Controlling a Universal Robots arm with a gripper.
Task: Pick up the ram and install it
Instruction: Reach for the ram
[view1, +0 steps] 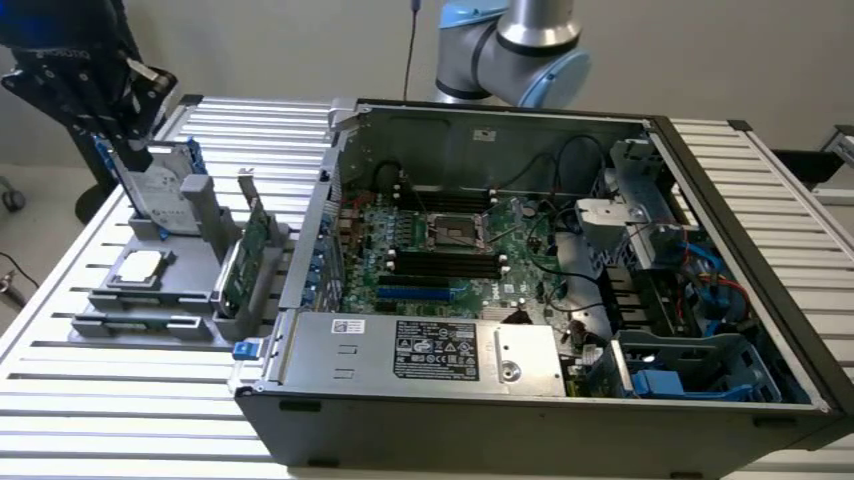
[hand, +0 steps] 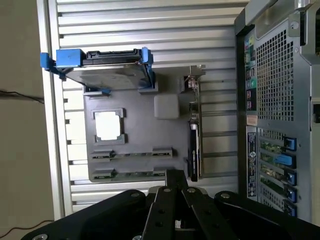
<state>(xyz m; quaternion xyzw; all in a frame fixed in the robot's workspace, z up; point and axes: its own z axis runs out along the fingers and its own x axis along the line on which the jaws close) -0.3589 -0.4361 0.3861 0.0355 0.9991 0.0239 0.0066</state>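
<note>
Well, the job has hardly begun. The gripper (hand: 171, 176) has its fingers pressed tight together, and I can see nothing between them. In the exterior view it hangs in the upper left of the frame, over the gray holder (hand: 135, 130) that keeps the spare parts.

The ram (hand: 135, 173) looks to me like the thin strip standing on its edge in a long slot of that holder, at the end nearest the gripper in the wrist view. It is so thin from here that I cannot be sure. The black memory slots (view1: 441, 265) on the green board, in the middle of the exterior view, look bare. So I judge that the picking up and the putting in are both left to do.

Now for edges and room. The hard drive (view1: 158, 190) with blue rails stands tall at the far end of the holder, just under the gripper in the exterior view. The green card (view1: 238, 265) stands up along the holder's side, close to the computer case (view1: 534, 420). The long slots are well apart from the drive, with open air above them. The case wall rises between the holder and the board. The case has no lid, so the memory slots are open from above, with black cables near them on the exterior view's right and the silver power box (view1: 427, 350) just in front.
</note>
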